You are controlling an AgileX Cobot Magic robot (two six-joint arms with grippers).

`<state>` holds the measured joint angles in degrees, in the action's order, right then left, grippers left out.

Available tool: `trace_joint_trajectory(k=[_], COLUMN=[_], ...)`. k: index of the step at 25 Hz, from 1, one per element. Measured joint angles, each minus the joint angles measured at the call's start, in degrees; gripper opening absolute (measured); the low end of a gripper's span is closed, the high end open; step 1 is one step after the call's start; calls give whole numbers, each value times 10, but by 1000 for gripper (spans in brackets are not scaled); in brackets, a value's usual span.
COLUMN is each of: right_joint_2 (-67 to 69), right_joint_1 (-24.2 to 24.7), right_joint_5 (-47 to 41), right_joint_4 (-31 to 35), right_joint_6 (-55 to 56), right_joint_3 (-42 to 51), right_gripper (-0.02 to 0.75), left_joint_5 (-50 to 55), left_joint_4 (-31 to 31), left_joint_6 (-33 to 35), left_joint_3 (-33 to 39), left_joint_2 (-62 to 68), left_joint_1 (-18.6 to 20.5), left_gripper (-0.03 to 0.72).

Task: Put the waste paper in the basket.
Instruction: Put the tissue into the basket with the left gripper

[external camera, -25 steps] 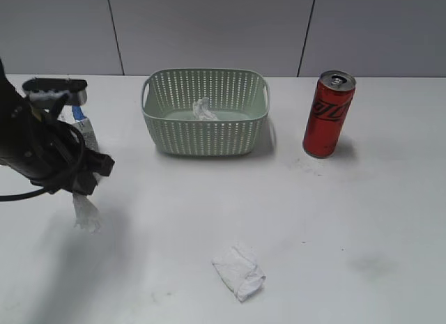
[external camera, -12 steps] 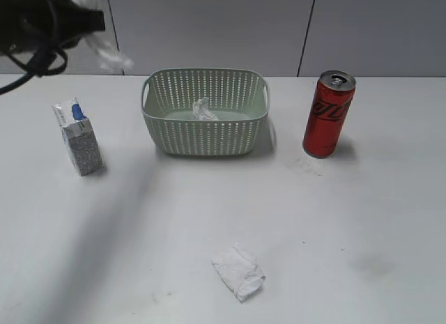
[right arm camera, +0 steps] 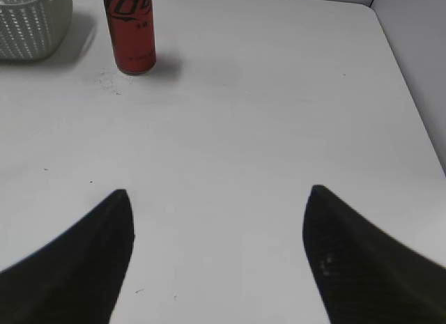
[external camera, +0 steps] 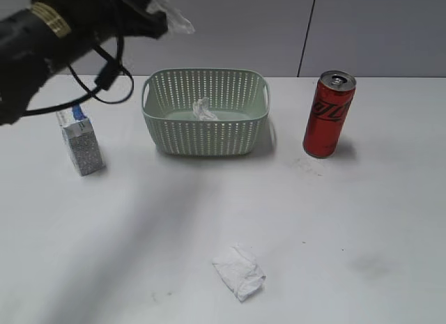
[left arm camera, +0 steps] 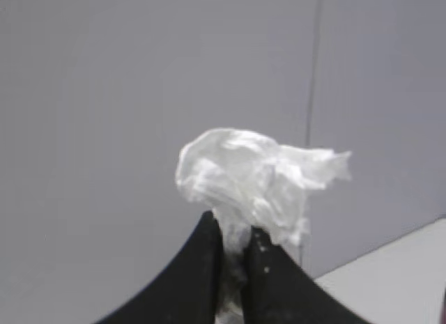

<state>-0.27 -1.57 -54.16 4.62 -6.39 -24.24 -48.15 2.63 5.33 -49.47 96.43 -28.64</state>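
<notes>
**A:** What lies nearest to us on the white table (external camera: pixel 362 219)?

**B:** We see a crumpled wad of waste paper (external camera: pixel 238 270) lying alone, well in front of everything else. Nothing touches it.

**A:** And further back?

**B:** We come to a pale green basket (external camera: pixel 205 138) with slotted walls, near the middle. Inside it we can make out one small white wad (external camera: pixel 203 109) resting on the floor of the basket. To its right, apart from it, a red drink can (external camera: pixel 328 115) stands upright (its top looks opened). To the basket's left stands a small speckled white-and-blue carton (external camera: pixel 80 141).

**A:** Where are the arms?

**B:** We find the left gripper (external camera: pixel 155 19) high above the table, up and to the left of the basket's left rim. Its fingers (left arm camera: pixel 207 268) are pressed together on a third wad (left arm camera: pixel 251 181), which sticks out beyond the tips against the grey wall (left arm camera: pixel 90 115).

**A:** And the right one?

**B:** We see the right gripper (right arm camera: pixel 217 233) with its two dark fingers (right arm camera: pixel 90 251) spread wide over bare table, holding nothing; the can and a basket corner lie far ahead of it.
</notes>
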Motion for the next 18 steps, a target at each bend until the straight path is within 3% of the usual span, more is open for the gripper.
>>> trace_joint_trajectory(k=[5,11,13,18], right_joint_2=[0,0,0,0], right_joint_1=[0,0,0,0], right_joint_5=[0,0,0,0], right_joint_4=[0,0,0,0], right_joint_6=[0,-1,-1,0], right_joint_3=[0,0,0,0], right_gripper=[572,572,572,572], left_joint_5=[-94,-108,-103,-58], left_joint_4=[9,16,20,21], left_joint_6=[0,0,0,0], left_joint_3=[-3,-56,-79,-116], left_joint_2=[83,166,184,210], left_joint_1=[-3,-3,-3,-3], left_gripper=[47,96,167,465])
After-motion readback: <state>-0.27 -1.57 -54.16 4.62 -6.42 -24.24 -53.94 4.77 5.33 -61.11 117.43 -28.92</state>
